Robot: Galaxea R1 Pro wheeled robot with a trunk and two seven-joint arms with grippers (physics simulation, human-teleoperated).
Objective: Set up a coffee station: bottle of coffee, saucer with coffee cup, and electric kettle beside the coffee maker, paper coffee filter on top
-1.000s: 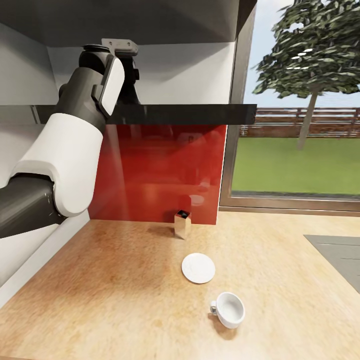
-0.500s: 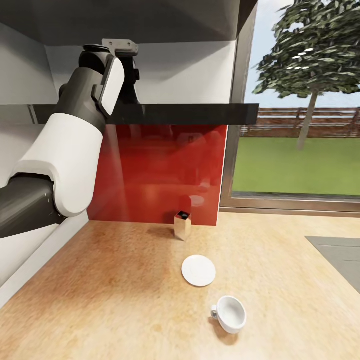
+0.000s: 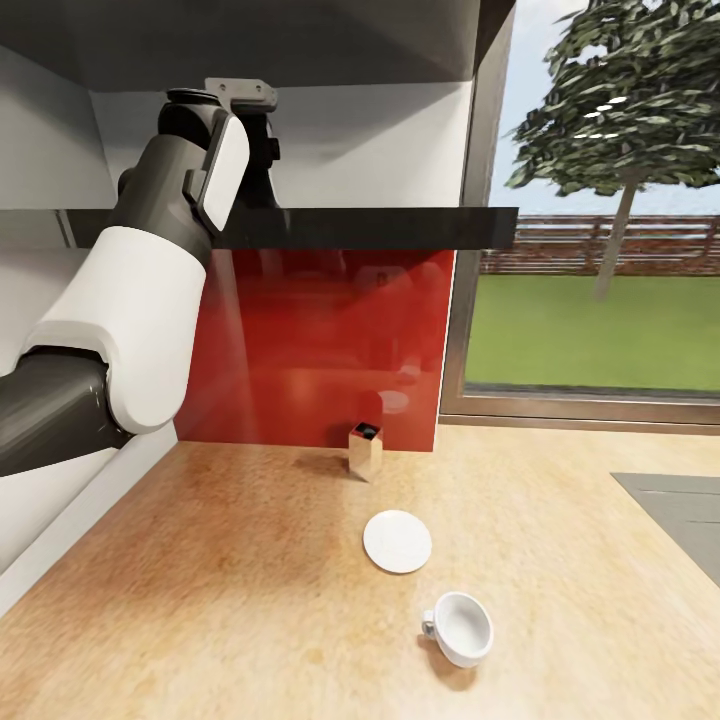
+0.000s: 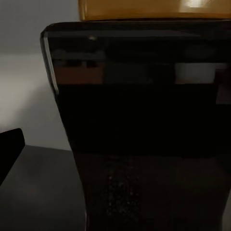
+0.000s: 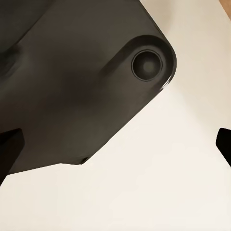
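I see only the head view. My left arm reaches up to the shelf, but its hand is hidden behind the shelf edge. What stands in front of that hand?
Observer: The bottle of coffee, upright and very near in the left wrist view.
Operator: Does a finger touch it?
Observer: The one finger that I see stands apart from the bottle.
Operator: And the right hand?
Observer: The right hand is open over a pale surface, with nothing between its fingers.

Coffee cup (image 3: 461,626) just before saucer (image 3: 397,541)
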